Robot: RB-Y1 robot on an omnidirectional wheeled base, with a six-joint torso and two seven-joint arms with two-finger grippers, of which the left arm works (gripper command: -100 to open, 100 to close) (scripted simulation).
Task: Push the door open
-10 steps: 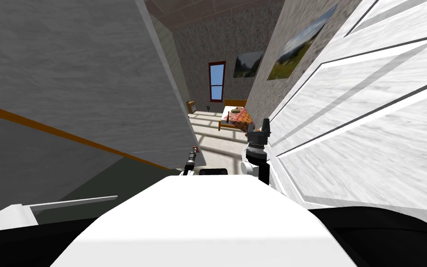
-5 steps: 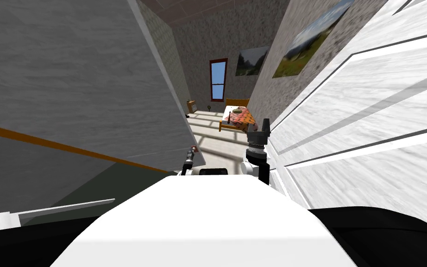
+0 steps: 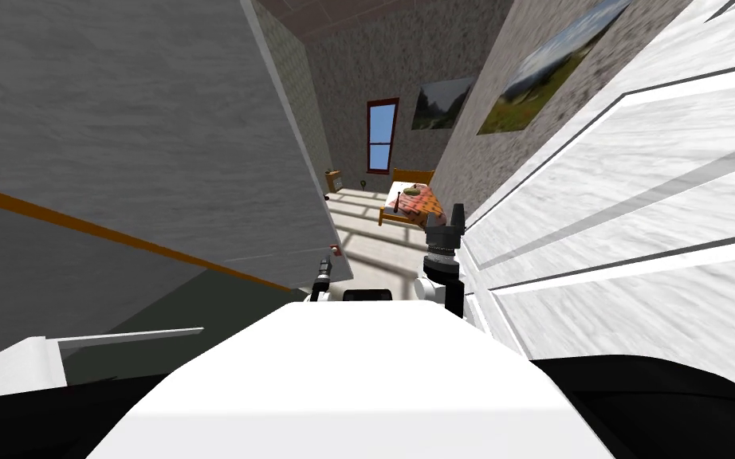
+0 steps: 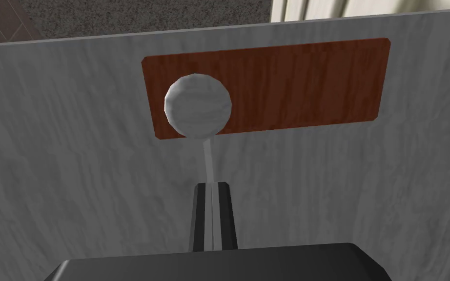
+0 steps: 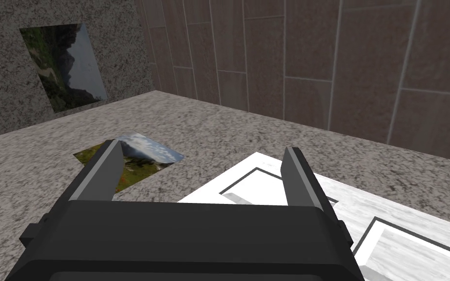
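Grey door [image 4: 72,195] faced the shut, empty left jaws, knob [image 4: 197,105] just beyond their tips. Right jaws, farther off, gaped empty.

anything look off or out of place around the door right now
Nothing stands out. The left gripper is shut, pointing at the grey door just by its round knob on the brown plate, both intact. The right gripper is open, raised. The shared slant is the camera's.
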